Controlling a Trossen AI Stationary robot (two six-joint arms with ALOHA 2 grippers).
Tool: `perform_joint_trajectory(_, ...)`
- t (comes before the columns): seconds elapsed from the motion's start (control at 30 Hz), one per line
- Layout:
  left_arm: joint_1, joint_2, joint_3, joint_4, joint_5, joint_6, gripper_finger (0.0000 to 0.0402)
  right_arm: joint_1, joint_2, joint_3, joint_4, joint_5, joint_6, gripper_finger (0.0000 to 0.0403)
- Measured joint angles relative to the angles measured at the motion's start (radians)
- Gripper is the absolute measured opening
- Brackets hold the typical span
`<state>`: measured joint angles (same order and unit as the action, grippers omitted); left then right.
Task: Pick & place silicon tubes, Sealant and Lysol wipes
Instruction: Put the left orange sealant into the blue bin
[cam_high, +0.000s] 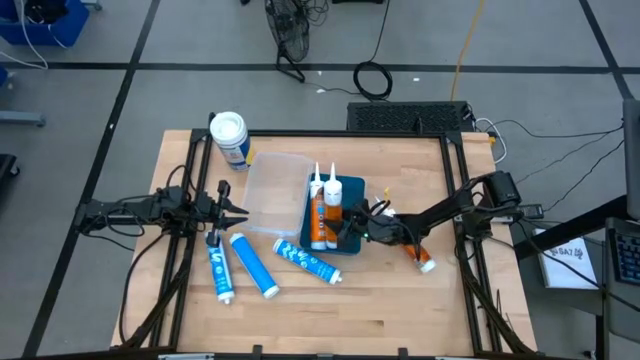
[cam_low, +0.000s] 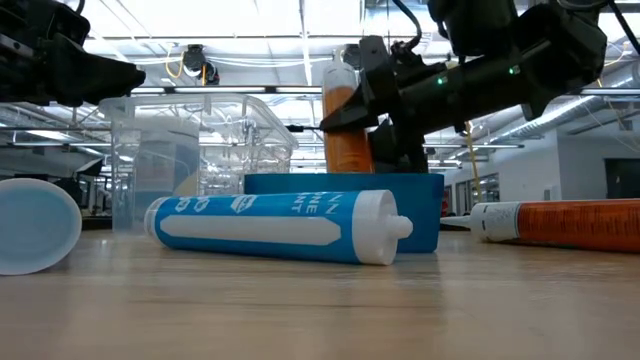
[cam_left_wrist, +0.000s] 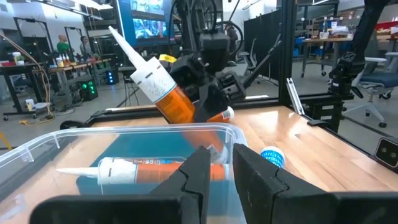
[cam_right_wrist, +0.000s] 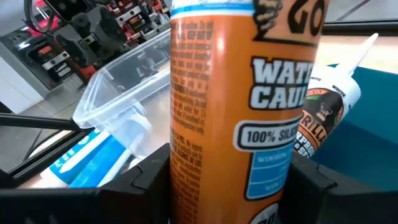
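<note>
Right hand (cam_high: 352, 222) is over the blue tray (cam_high: 352, 187) near counter centre, its fingers clamped on an orange caulk tube (cam_high: 333, 205). The left wrist view shows that tube (cam_left_wrist: 163, 87) tilted, nozzle up, above the tray. The right wrist view shows the tube's body (cam_right_wrist: 239, 99) filling the gap between the two fingers.

A second orange tube (cam_high: 317, 210) lies in the tray, nozzle toward 12 o'clock, just beside the held one. A third orange tube (cam_high: 420, 255) lies on the counter (cam_high: 400, 310) at 4 o'clock from the tray, apart from it.

Left hand (cam_high: 232, 210) hangs at 9 o'clock from the tray, beside the clear bin (cam_high: 272, 195), which touches the tray's 9 o'clock edge. Its fingers (cam_left_wrist: 196, 177) stand narrow, a slim gap between them, holding nothing.

Three blue-and-white tubes lie on the counter. One (cam_high: 307, 261) lies slantwise at 6 o'clock from the tray, possibly touching its edge; the view is too coarse to confirm. A second (cam_high: 254, 265) lies at 7 o'clock from the tray. The third (cam_high: 218, 270) lies just below the left hand.

Lysol wipes (cam_high: 230, 137) stand upright near the counter's far left corner, at 11 o'clock from the bin, well apart from both hands.
</note>
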<state>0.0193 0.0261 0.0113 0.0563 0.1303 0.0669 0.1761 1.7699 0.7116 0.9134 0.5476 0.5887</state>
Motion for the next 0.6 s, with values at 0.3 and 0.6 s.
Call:
perform_joint_trajectory(0.3,0.000,0.000,0.000,0.000,0.000,0.000,0.0076,0.000,0.000,0.001,-0.102,-0.001,0.022,0.0200)
perform_joint_trajectory(0.6,0.000,0.000,0.000,0.000,0.000,0.000,0.0076,0.000,0.000,0.001,-0.102,-0.003,0.028,0.0236)
